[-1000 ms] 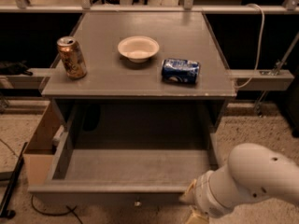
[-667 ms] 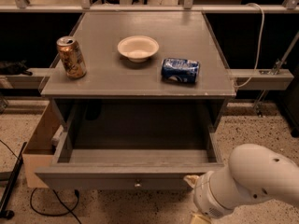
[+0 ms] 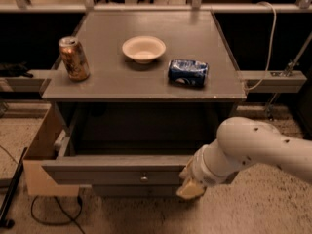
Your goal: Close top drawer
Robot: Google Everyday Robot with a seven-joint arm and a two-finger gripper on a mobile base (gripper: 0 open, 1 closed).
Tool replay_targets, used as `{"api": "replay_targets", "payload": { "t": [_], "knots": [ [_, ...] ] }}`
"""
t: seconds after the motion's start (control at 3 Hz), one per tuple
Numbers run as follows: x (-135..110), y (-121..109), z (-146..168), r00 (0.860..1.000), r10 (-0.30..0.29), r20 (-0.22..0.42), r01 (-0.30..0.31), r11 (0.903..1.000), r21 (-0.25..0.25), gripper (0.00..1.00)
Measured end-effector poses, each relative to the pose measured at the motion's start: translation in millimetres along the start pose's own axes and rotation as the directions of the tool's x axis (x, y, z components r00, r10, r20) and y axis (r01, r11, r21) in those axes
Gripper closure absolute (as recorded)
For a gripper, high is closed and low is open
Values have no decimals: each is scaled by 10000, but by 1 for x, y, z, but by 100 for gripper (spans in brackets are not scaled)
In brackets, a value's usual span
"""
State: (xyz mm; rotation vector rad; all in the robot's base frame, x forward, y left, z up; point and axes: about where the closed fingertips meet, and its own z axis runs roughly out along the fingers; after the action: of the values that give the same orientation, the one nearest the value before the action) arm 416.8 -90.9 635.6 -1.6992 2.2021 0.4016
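The top drawer is a wide, shallow grey drawer below the grey cabinet top. It stands partly pulled out, and its flat front panel has a small round metal knob at its centre. My gripper is at the end of the white arm and rests against the right end of the drawer's front panel. Only its pale tip shows below the wrist.
On the cabinet top stand an upright orange can, a white bowl and a blue can lying on its side. A cardboard box stands left of the cabinet. A cable lies on the floor.
The drawer has slid inward toward the cabinet, so less of its inside shows. My arm and gripper have moved forward with the front panel.
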Motion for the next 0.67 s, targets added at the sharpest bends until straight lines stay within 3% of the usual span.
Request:
{"api": "replay_targets", "payload": {
  "t": [0.33,0.67],
  "knots": [
    [-15,-39,-1,9997,-144,-191,153,9986,502,77],
    [-18,-47,-2,9995,-208,-243,223,9978,628,66]
  ]
}}
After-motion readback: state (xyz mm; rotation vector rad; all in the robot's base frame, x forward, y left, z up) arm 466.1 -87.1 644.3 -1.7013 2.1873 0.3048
